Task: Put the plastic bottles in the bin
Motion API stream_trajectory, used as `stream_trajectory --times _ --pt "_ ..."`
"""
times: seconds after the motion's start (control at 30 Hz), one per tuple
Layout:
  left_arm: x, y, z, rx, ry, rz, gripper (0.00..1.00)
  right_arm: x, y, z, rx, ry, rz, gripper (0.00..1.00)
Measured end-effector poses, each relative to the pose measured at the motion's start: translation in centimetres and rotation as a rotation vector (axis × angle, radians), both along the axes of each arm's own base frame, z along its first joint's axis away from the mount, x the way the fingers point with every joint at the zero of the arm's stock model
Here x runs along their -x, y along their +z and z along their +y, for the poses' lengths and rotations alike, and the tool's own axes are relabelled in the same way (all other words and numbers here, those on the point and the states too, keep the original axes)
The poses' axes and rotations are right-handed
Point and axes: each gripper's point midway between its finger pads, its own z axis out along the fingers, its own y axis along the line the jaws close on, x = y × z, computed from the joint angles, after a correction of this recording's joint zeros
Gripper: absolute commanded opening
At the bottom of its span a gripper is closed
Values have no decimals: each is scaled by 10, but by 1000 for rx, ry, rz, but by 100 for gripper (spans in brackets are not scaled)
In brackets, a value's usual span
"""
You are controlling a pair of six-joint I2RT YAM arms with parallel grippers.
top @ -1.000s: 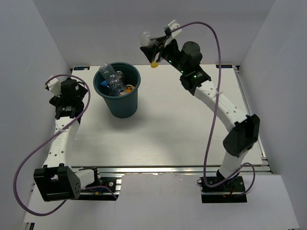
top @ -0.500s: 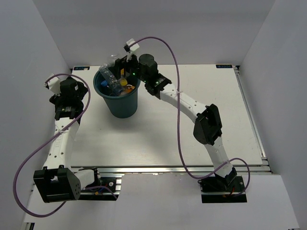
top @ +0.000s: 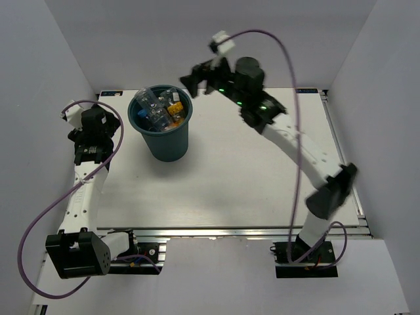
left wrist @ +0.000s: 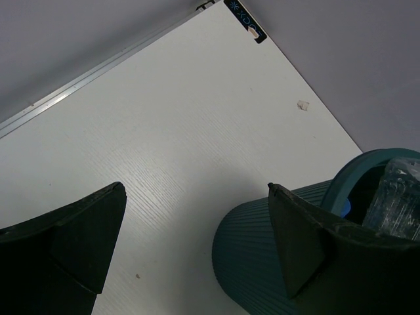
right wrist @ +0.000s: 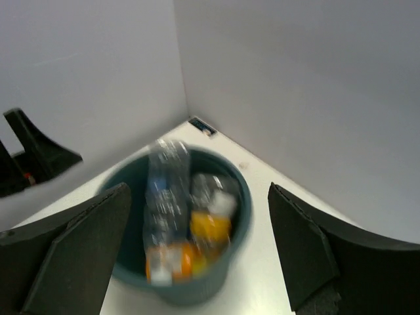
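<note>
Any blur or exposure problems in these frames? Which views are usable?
Right wrist: heavy motion blur, and the bottles in the bin are smeared. Top external: right arm is smeared, the rest is sharp. Left wrist: sharp, but the fingers are underexposed, near-black.

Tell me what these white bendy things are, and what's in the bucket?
They are robot arms, a left arm and a right arm, bolted to a white table. One picture looks down from above; the other two come from cameras on each wrist, showing dark fingers. On the table stands a dark teal round plastic bin holding clear and orange plastic bottles. The left gripper sits beside the bin; the right gripper hangs in the air, looking down into it. Both are open and hold nothing.
</note>
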Motion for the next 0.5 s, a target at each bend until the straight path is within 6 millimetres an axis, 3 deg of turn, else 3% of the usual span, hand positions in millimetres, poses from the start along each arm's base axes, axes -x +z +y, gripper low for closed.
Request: stream_trajectory --times 0.07,0.13,0.2,0.23,0.37,0.43,0.5 --pt "-1 0 -2 5 -9 0 98 7 -12 -55 1 -61 61 89" --pt "-3 0 -6 14 -35 -13 98 5 -37 -132 -24 -192 113 89" --pt "-4 -2 -13 26 -73 -36 98 8 -89 -211 -19 -381 198 89" --pt "-3 -5 -16 33 -90 -41 98 18 -130 -243 -2 -468 263 89" --pt "-1 -12 -20 58 -101 -48 98 61 -239 -285 75 -630 444 89" --pt "-1 -12 -21 69 -97 -54 98 78 -264 -300 99 -690 485 90" --pt "-2 -12 -21 80 -92 -60 98 87 -265 -314 85 -750 473 90"
